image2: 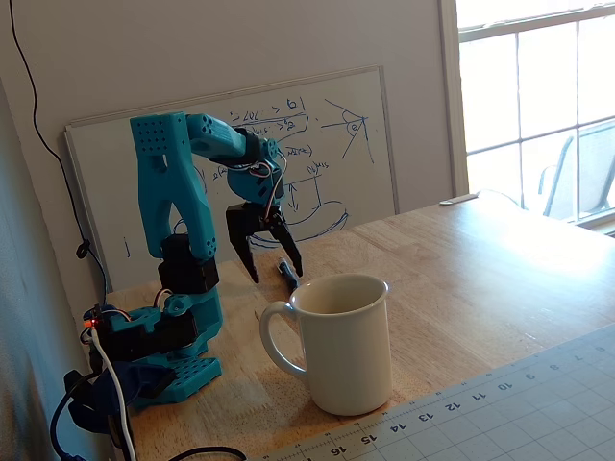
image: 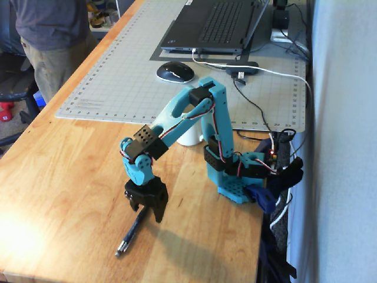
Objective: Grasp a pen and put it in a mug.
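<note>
The dark pen [image: 130, 233] lies flat on the wooden table, its silver tip toward the near edge. My black gripper [image: 147, 213] points down over the pen's far end, jaws open and astride it, holding nothing. In another fixed view the gripper [image2: 277, 276] hangs open just behind the mug, with a short dark piece of the pen [image2: 287, 278] showing between its fingers. The white mug [image2: 341, 346] stands upright and empty beside the arm's base, handle to the left. In the first fixed view only a white sliver of the mug [image: 189, 137] shows behind the arm.
A grey cutting mat [image: 118, 71] carries a computer mouse [image: 175, 72] and a laptop [image: 218, 23]. A person [image: 50, 35] stands at the table's far left edge. Cables [image: 259, 112] run by the arm's base [image: 238, 188]. A whiteboard [image2: 317, 144] leans on the wall.
</note>
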Controlling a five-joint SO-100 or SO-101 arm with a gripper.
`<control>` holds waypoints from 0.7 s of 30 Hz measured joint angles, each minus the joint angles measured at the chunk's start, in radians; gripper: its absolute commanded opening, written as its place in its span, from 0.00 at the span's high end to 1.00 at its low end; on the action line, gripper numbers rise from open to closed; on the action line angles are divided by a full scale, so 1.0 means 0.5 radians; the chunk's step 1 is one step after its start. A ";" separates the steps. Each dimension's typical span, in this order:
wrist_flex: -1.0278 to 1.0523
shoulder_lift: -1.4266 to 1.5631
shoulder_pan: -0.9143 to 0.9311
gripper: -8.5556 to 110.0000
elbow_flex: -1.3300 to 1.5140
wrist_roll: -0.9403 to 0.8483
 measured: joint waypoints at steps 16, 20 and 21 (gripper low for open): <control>-0.402 -0.193 0.000 0.76 -0.052 0.000; -0.405 -0.206 0.000 0.85 -0.064 0.000; -0.411 -0.206 0.000 0.87 -0.064 0.000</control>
